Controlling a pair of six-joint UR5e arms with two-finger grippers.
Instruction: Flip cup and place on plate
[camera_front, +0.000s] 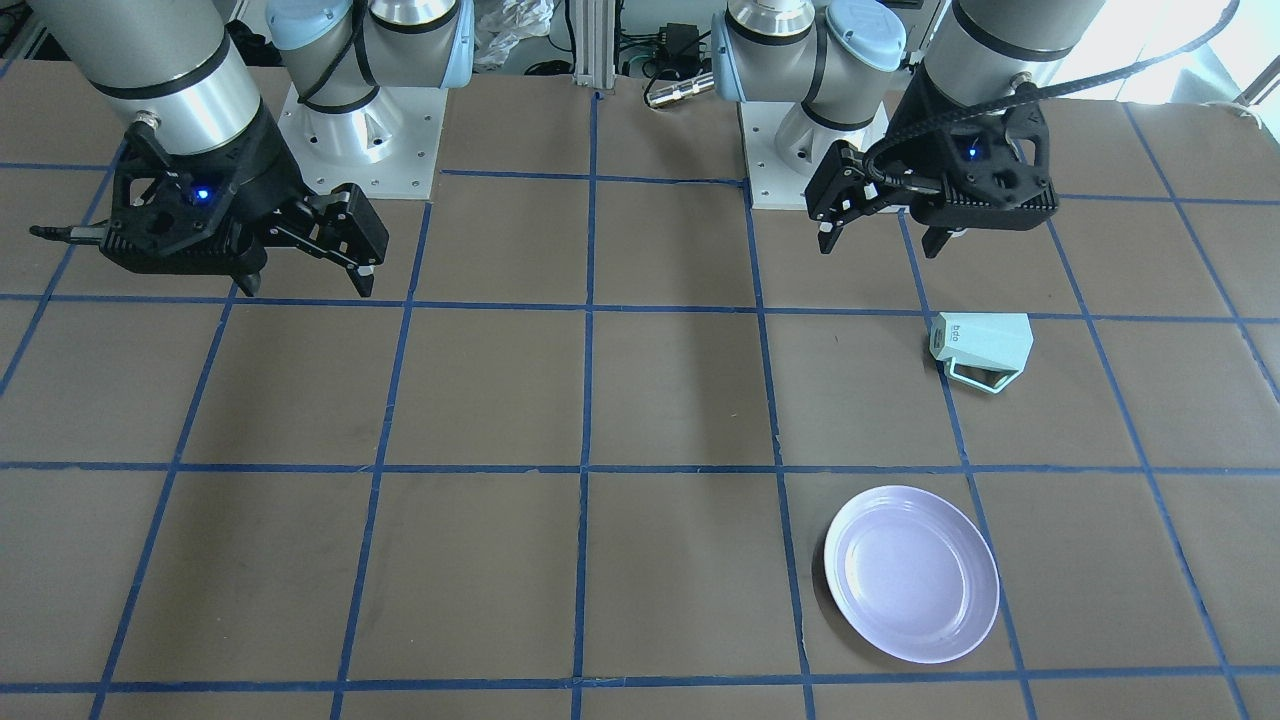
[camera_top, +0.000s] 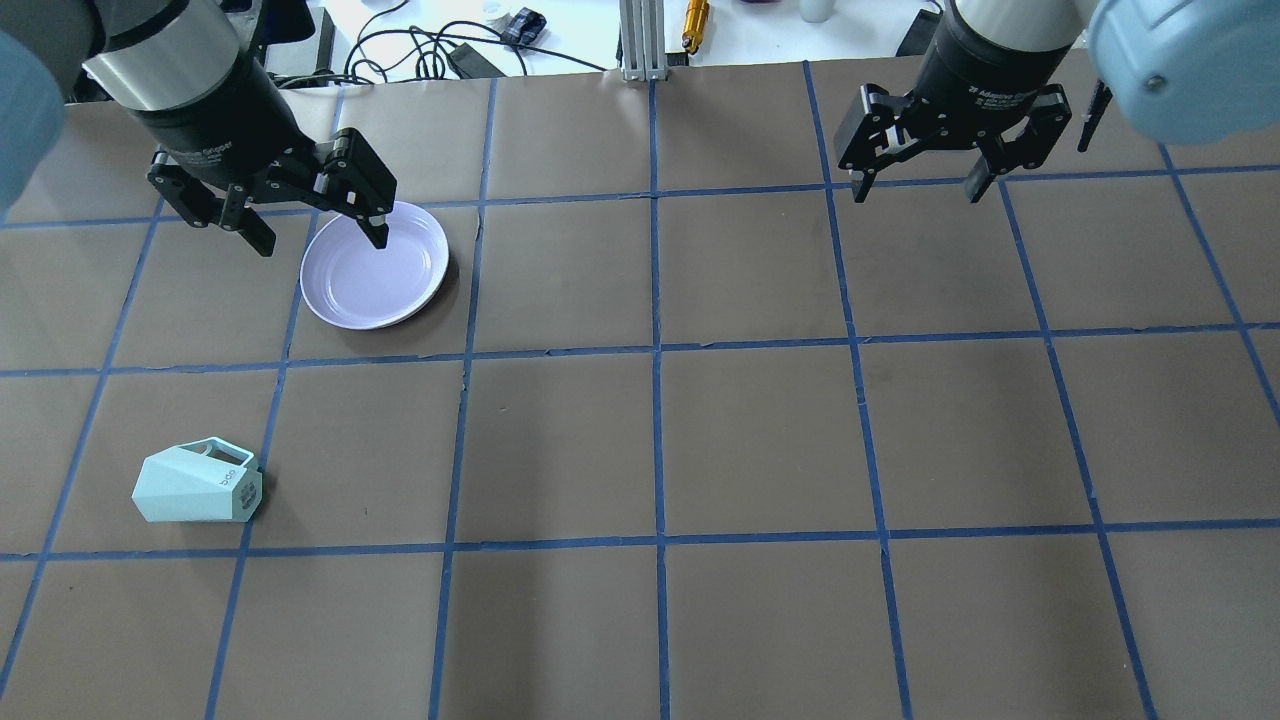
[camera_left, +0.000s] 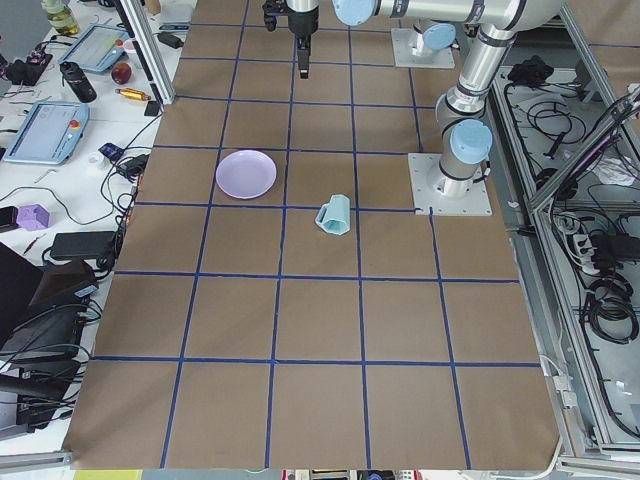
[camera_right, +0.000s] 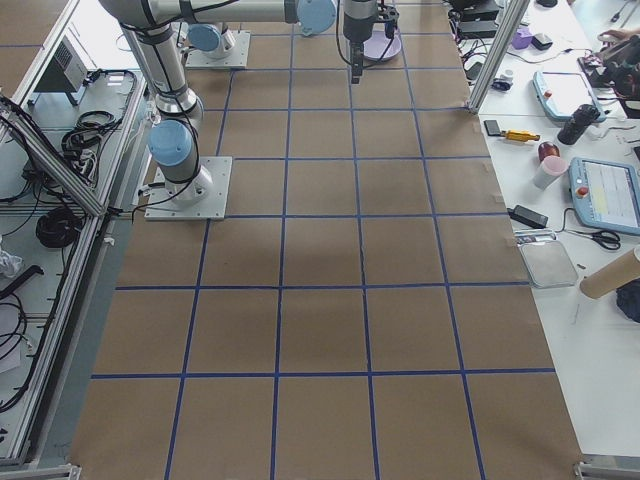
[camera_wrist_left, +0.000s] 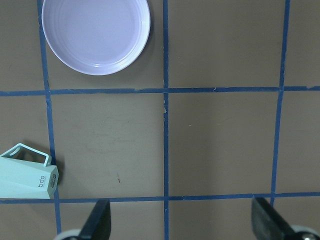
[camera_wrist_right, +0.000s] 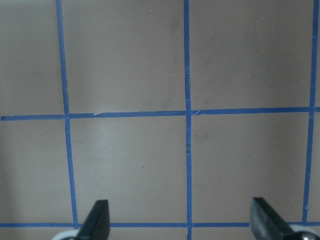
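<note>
Mint-green, the cup (camera_top: 195, 487) is found tipped on its side near the counter's (camera_top: 760, 440) left end, apart from the plate (camera_top: 375, 265), with the left tool (camera_front: 880, 245) and right tool (camera_front: 305, 288) held open and empty; a slip may be caused by pinching its slanted facets.

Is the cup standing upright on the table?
No, the cup lies on its side on the table, with its handle on the side away from the robot.
</note>
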